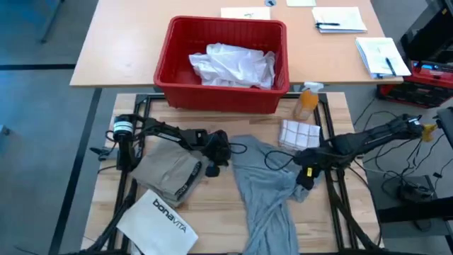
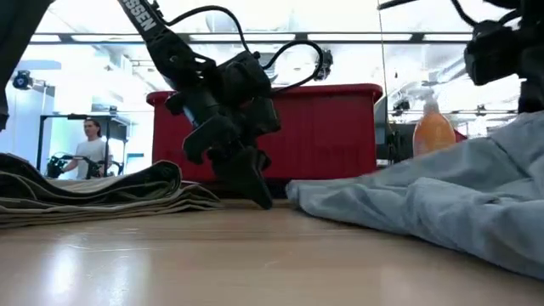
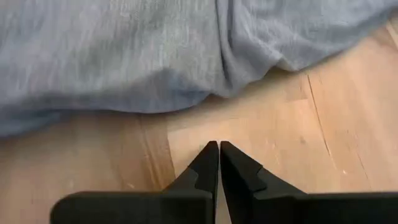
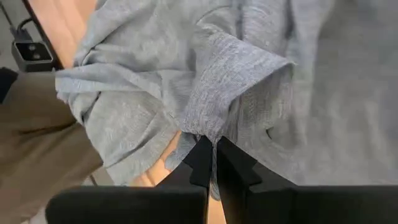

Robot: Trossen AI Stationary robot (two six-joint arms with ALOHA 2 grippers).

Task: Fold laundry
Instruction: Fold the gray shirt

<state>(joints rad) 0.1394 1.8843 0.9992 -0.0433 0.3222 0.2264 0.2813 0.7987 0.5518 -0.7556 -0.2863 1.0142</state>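
Grey T-shirt lies crumpled mid-table, long axis running toward the near edge, its left hem just ahead of the left gripper, jaws closed and empty over bare table, while the right gripper has jaws pinched on a shirt fold.

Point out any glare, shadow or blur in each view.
Low view: bright windows wash out the background, and the near table is blurred with a sheen. High view: even light. Left wrist view: soft shadow under the grey T-shirt edge. Right wrist view: its folds are sharp, lightly shaded.
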